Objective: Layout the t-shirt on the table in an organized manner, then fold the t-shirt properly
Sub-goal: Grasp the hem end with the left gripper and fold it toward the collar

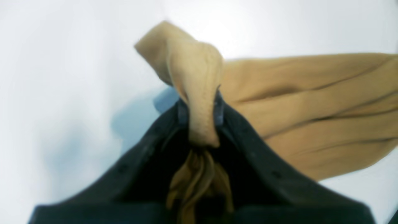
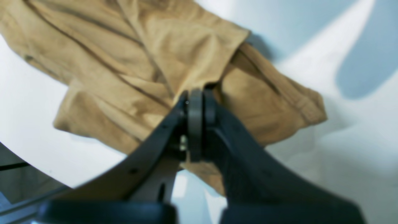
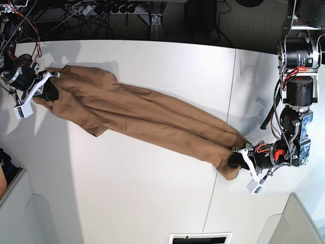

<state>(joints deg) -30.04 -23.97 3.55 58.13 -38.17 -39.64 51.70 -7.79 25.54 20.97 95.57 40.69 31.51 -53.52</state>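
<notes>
Shirt [image 3: 147, 119]: stretched between your two pincers across the worktop [image 3: 127, 193]
Left pincer [image 1: 200, 107]: clamped on a bunched edge
Right pincer [image 2: 196, 102]: closed, seemingly pinching cloth

A: What carries everything?
B: A white surface [image 3: 132, 203], with a thin dark seam at the frame's right.
A: What's on it?
B: The tan t-shirt [image 3: 137, 119], stretched diagonally from upper left to lower right.

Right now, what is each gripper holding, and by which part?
Both hold the t-shirt, stretched between them over the table. The left gripper pinches a bunched hemmed edge at one end. The right gripper is shut on the opposite end; the exact part is unclear.
</notes>
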